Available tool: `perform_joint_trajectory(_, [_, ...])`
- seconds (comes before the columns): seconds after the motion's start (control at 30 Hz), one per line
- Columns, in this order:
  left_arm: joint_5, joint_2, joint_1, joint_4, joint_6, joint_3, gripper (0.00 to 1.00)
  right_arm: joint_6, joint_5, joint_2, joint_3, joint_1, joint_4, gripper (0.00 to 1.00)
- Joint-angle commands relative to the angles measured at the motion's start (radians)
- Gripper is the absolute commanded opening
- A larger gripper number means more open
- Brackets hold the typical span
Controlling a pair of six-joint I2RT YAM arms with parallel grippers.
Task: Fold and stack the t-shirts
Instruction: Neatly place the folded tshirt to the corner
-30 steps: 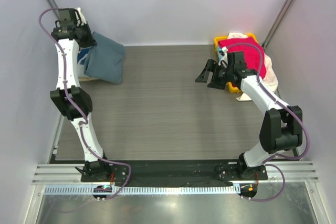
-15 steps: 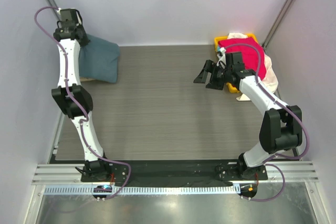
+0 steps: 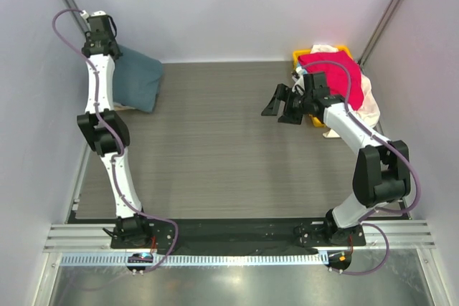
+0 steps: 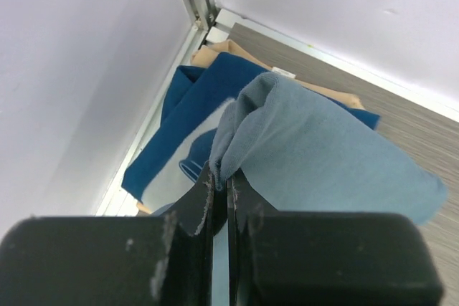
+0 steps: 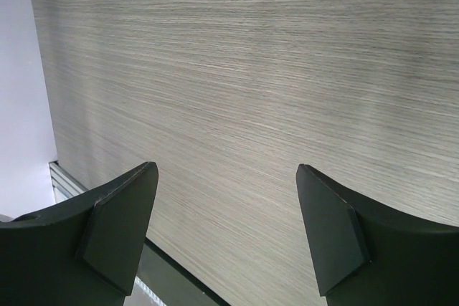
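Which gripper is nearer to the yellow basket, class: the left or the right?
Right. The right gripper hangs open just beside the yellow basket. The left gripper is at the opposite far corner of the table, shut on the blue-grey t-shirt.

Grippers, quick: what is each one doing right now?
Left gripper: closed on the blue-grey t-shirt.
Right gripper: open, holding nothing.

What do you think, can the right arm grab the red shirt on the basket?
Probably yes: the right gripper is open and empty, close beside the red shirt, which lies on top of the pile, nothing covering it.
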Motion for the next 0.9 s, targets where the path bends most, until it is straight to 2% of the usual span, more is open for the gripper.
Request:
perform_joint_trajectory(0.0, [-0.064,0.025,0.025,0.118,0.022,0.061,0.04,0.002,-0.01,0.014,-0.002,0.009,0.035,0.84])
perform_joint_trajectory(0.5, [-0.135,0.164,0.094,0.279,-0.038,0.117,0.08,-0.012,0.014,0.058,0.003,0.04,0.027,0.84])
perform_joint_trajectory(0.7, [-0.136,0.246,0.102,0.388,-0.069,0.119,0.13,-0.024,0.032,0.088,0.018,0.046,0.012,0.84])
perform_joint_trajectory(0.73, [-0.127,0.258,0.1,0.394,-0.078,0.12,0.18,-0.026,0.036,0.091,0.024,0.048,0.01,0.84])
perform_joint_trajectory(0.87, [-0.168,0.331,0.099,0.417,-0.106,0.128,0.24,-0.032,0.049,0.108,0.041,0.055,0.0,0.84])
